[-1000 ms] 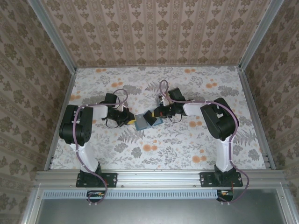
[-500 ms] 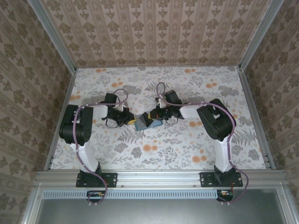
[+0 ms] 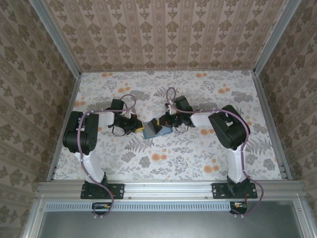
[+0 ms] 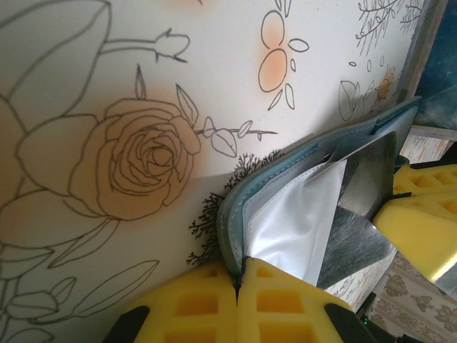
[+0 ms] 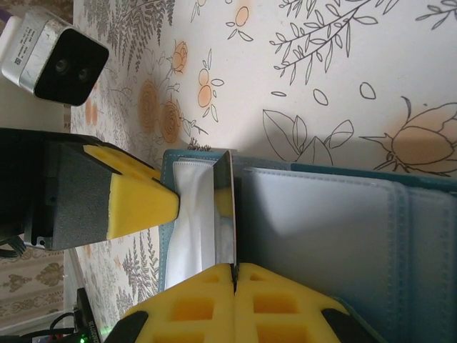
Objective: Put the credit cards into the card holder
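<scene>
Card holder, top view: the teal card holder (image 3: 159, 131) sits mid-way across the flowered surface (image 3: 198, 158), between the two claws, with one cover lifted.
Left claw, top view: the left claw (image 3: 139, 129) touches the holder's left edge. I cannot tell from here how its fingers stand.
Right claw, top view: the right claw's fingertips are at the holder's middle, just over it.
Card holder, left wrist view: the card holder (image 4: 246, 193) is open like a booklet, one teal cover raised off the surface (image 4: 107, 86), with a pale white lining (image 4: 300, 221) showing inside.
Left claw, left wrist view: the left claw (image 4: 237, 277) has its yellow pads pressed together, clamped on the edge of the raised cover.
Contents, left wrist view: a grey credit card (image 4: 360, 193) stands tilted in the open mouth, beside the lining. How deep it sits cannot be told.
Right claw, left wrist view: its yellow pads (image 4: 421, 221) are at the right, just beside the card.
Card holder, right wrist view: the card holder (image 5: 321, 236) lies flat with its blue-grey inside upward, and the lining (image 5: 193, 214) is bunched at its left.
Contents, right wrist view: the credit card (image 5: 230, 207) is seen edge-on, upright, its far end in the pocket opening between the lining and the blue-grey panel.
Right claw, right wrist view: the right claw (image 5: 233, 270) has its pads together, clamped on the card's near end.
Left claw, right wrist view: the left claw (image 5: 153, 204) meets the holder's left edge.
</scene>
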`<action>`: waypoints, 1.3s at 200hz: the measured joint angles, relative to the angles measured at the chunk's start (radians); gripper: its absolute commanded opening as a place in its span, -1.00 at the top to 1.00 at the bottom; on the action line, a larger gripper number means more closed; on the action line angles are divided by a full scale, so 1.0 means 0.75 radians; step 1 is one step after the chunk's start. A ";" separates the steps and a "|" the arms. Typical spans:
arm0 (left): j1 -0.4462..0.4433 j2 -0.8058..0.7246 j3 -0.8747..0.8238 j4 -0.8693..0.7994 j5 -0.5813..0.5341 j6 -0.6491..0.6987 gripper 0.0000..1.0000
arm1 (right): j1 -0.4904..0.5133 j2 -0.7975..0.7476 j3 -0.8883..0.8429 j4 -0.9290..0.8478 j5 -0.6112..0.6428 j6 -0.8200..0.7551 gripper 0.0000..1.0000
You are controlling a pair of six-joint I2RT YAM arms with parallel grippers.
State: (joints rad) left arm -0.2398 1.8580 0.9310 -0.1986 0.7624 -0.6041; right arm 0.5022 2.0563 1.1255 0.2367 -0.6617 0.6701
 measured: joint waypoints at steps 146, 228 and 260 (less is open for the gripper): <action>0.006 -0.002 -0.022 0.036 0.014 -0.009 1.00 | 0.069 -0.014 -0.100 0.163 0.093 0.173 0.73; 0.007 -0.006 -0.039 0.056 0.025 -0.022 0.99 | 0.100 -0.048 -0.096 0.068 0.141 0.150 0.87; 0.006 -0.010 -0.045 0.062 0.025 -0.033 0.99 | 0.107 -0.050 -0.095 0.068 0.149 0.182 0.94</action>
State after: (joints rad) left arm -0.2352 1.8503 0.8970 -0.1524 0.7811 -0.6285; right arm 0.5823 2.0186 1.0546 0.2878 -0.5503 0.8062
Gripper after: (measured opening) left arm 0.046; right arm 0.062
